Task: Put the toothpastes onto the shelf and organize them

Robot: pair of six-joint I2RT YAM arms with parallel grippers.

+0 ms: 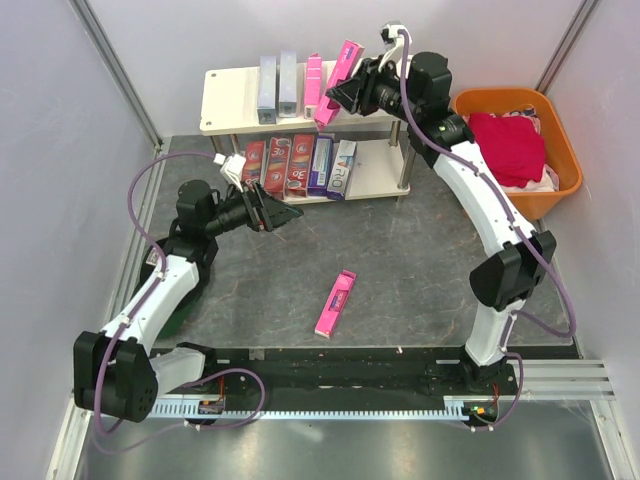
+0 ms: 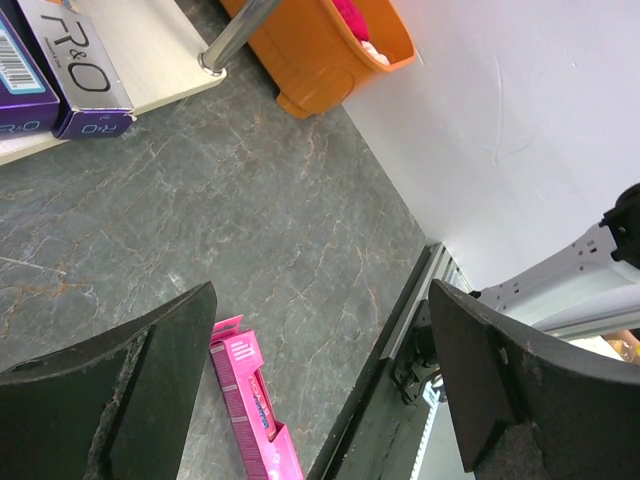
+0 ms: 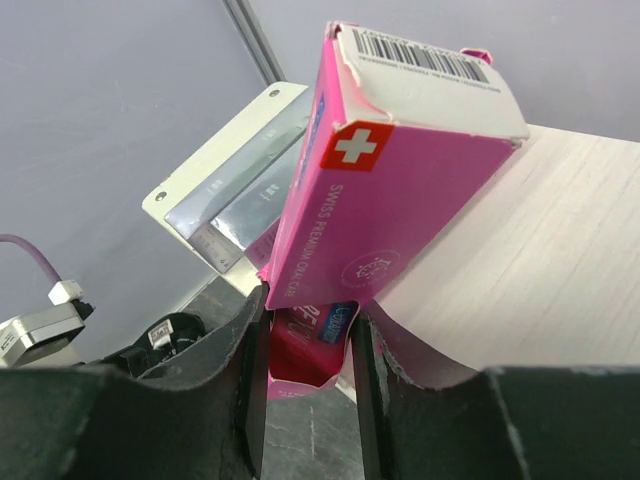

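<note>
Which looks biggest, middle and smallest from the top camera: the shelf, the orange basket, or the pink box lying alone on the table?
1. Shelf: clearly the biggest.
2. Orange basket: middle, though an arm hides its left edge.
3. Pink box: smallest.

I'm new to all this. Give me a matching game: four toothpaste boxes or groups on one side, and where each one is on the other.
1. silver-grey cartons
2. red cartons
3. tilted pink carton
4. lone pink carton

A. on the lower board
B. gripped by the right tool
C. flat on the tabletop
D. on the upper board

Pairs: 1-D, 2-A, 3-B, 4-C
</note>
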